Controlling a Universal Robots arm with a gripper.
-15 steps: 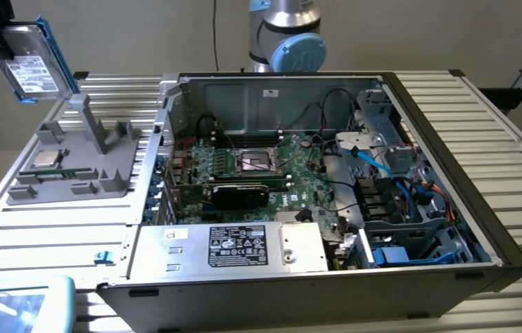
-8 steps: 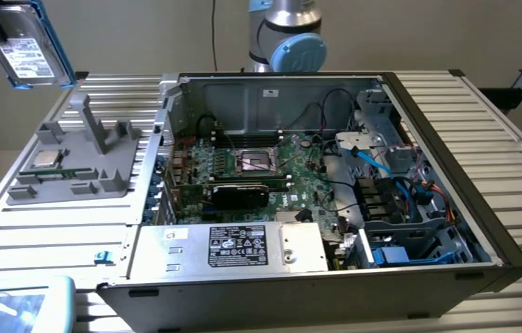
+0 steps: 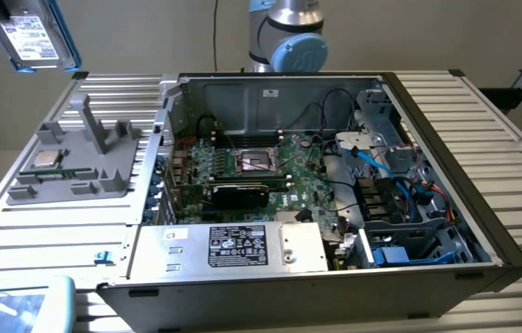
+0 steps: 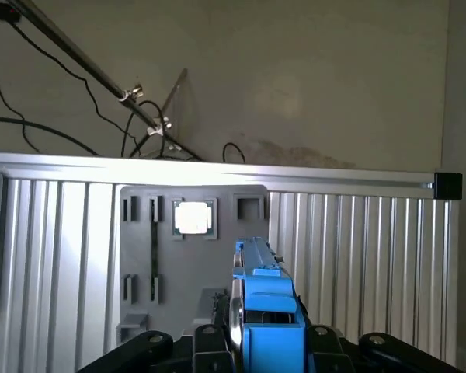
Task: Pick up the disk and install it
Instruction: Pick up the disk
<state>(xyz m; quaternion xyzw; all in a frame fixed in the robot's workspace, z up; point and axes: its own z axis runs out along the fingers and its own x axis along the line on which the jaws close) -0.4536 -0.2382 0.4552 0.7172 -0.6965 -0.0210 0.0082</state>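
**Edges and clearance.** An open computer case (image 3: 233,97) lies on a slatted aluminium table (image 3: 483,139), and its upper rim is free on every side. Inside, the motherboard (image 3: 307,184) sits at centre and the power supply (image 3: 242,246) runs along the near edge. Blue plastic bay fittings (image 3: 409,253) and loose cables (image 3: 372,163) crowd the side toward the exterior view's right. On the exterior view's left of the case stands a grey fixture tray (image 3: 103,166) with upright posts. A processor chip (image 3: 48,158) is seated in the tray, and open slats lie around it.

**Surroundings.** A plain beige wall (image 4: 311,78) backs the table.

**Arm and tool.** The disk (image 3: 31,31) hangs high over the table's far corner on the exterior view's left, well apart from tray and case. It is tilted, with its label toward the camera. In the wrist view it appears edge-on. The gripper (image 4: 264,346) is clamped on its blue carrier (image 4: 264,303), with a black finger (image 4: 210,342) at either side, closed only as far as the carrier's width allows. The arm's base column (image 3: 289,35) rises behind the case's far wall.
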